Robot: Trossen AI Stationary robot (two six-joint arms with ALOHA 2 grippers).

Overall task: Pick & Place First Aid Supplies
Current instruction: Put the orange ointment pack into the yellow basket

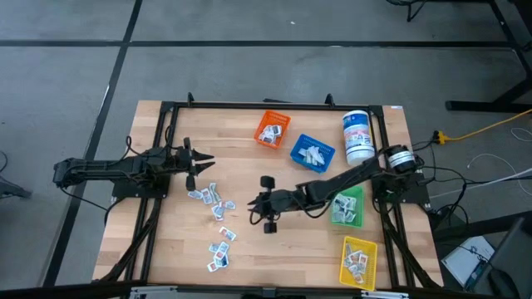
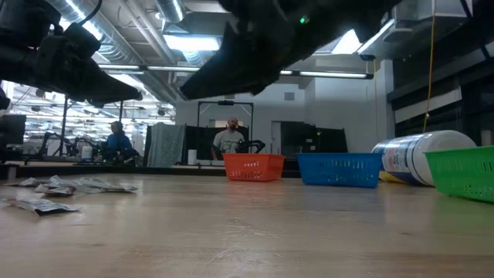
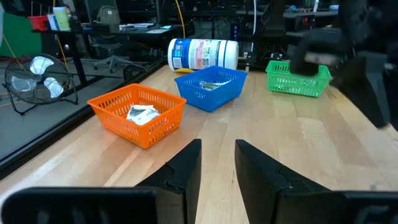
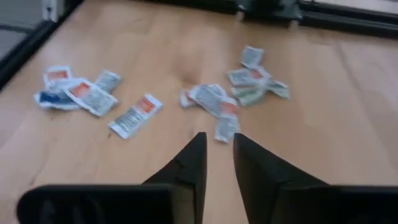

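Note:
The first aid supplies are small flat white packets lying loose on the wooden table (image 1: 274, 249), left of centre: one cluster (image 1: 209, 199) and a second (image 1: 220, 249) nearer the front edge. In the right wrist view they spread ahead of my fingers as a middle group (image 4: 214, 102), a far group (image 4: 255, 78) and a side group (image 4: 81, 93). My right gripper (image 4: 219, 146) hovers just right of the first cluster (image 1: 252, 203), tilted down, open by a narrow gap with nothing in it. My left gripper (image 3: 217, 152) waits at the table's left (image 1: 201, 163), also narrowly open and holding nothing.
An orange bin (image 1: 272, 129) and a blue bin (image 1: 312, 151) at the far middle hold packets. So do a green bin (image 1: 349, 208) and a yellow bin (image 1: 359, 259) at the right. A white canister (image 1: 357, 135) lies at the far right. People sit beyond the table (image 2: 230, 139).

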